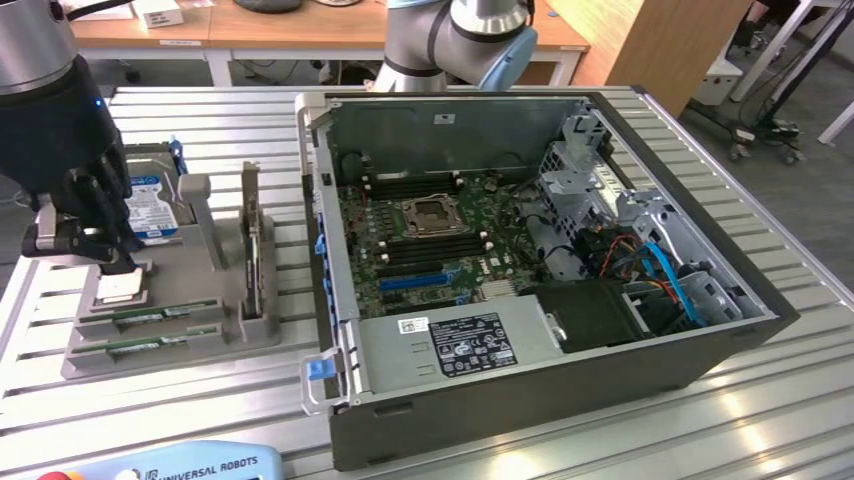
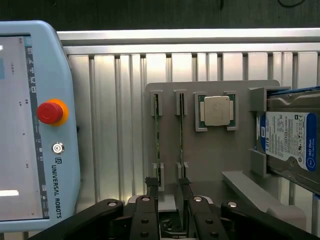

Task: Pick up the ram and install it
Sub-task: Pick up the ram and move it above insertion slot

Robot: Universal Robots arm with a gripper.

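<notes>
Slatted aluminium table [image 1: 160, 405] carries open PC case [image 1: 534, 385], grey parts fixture [image 1: 160, 355] beside it, Universal Robots teach pendant [image 1: 174, 465] near fixture.

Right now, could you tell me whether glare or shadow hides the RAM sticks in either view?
Exterior view: glare whitens the aluminium table beside the grey holder, but both RAM sticks are readable; wrist view: a bright band across the table, the holder evenly lit, the sticks edge-on and unshadowed.

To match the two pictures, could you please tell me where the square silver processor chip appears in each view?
Exterior view: the square silver processor chip lies on the grey holder, toward the exterior view's left.
Wrist view: the chip sits framed on that holder.
Shared landmark: the blue-labelled silver hard drive beside it.
</notes>
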